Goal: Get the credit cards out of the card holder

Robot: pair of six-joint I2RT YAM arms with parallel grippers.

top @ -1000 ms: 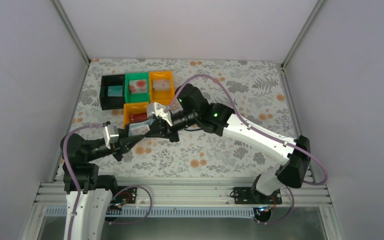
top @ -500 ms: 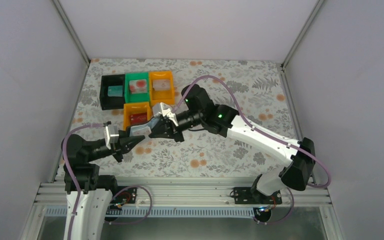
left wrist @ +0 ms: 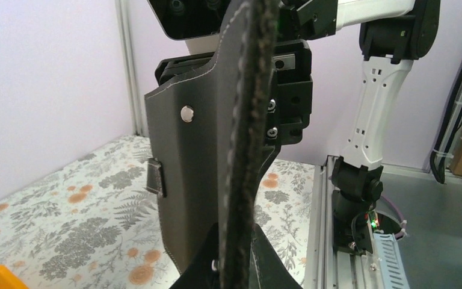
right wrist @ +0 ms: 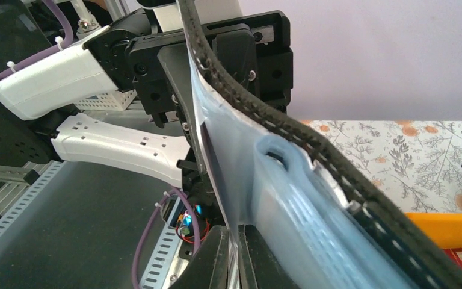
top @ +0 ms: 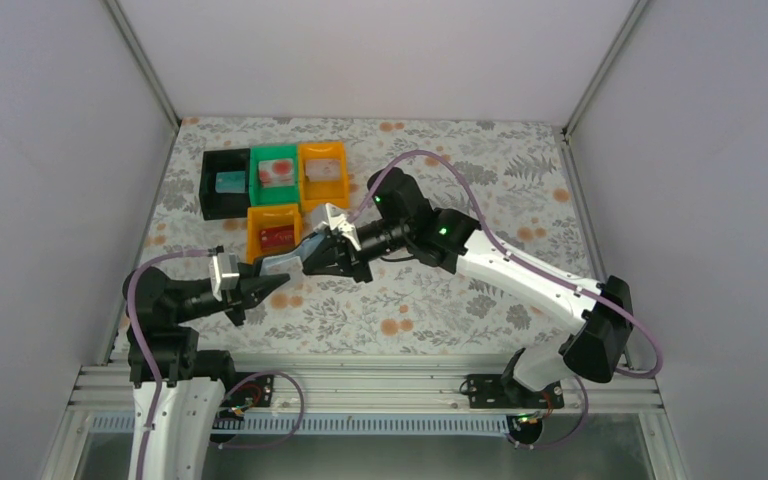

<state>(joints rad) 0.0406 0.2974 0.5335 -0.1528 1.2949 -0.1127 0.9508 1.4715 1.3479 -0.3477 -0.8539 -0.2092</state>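
Observation:
The card holder (top: 285,262), black outside and pale blue-grey inside, hangs above the table between both arms. My left gripper (top: 263,281) is shut on its stitched black edge (left wrist: 240,180); the left wrist view shows the jaws (left wrist: 240,265) pinching it, with the strap tab (left wrist: 155,177) to the left. My right gripper (top: 310,262) is shut on the thin pale inner panel (right wrist: 289,205) from the other side (right wrist: 234,259). Credit cards lie in the trays: teal (top: 229,183), whitish-with-red (top: 279,172), pale (top: 324,170) and red (top: 277,237). I see no card in the pocket.
A black tray (top: 207,195), a green tray (top: 257,190) and an orange tray (top: 322,150) stand in a row at the back left. A second orange tray (top: 253,238) sits just in front of them, close behind the holder. Enclosure walls ring the flowered table.
The left gripper has shut on the holder's edge. The right gripper and the holder have shifted slightly to the right, away from the lower orange tray.

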